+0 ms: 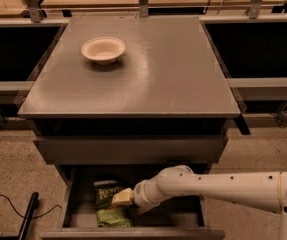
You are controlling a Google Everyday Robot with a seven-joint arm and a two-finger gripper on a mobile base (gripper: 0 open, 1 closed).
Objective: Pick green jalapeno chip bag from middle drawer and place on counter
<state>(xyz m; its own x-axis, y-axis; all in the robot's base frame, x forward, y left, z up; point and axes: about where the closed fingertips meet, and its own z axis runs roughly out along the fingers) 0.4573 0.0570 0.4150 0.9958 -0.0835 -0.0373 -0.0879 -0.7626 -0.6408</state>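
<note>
Camera view: claw (124,198) over crinkly green chip bag (109,217) in mid drawer (180,219).

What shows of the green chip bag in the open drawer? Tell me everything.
The green jalapeno chip bag is a small crinkly green packet with pale lettering on a darker band near its top. It lies flat on the dark floor of the open middle drawer, in the left half, its length running front to back. The gripper sits over its right edge about halfway along, hiding part of it; whether it has hold of the bag cannot be told.
</note>
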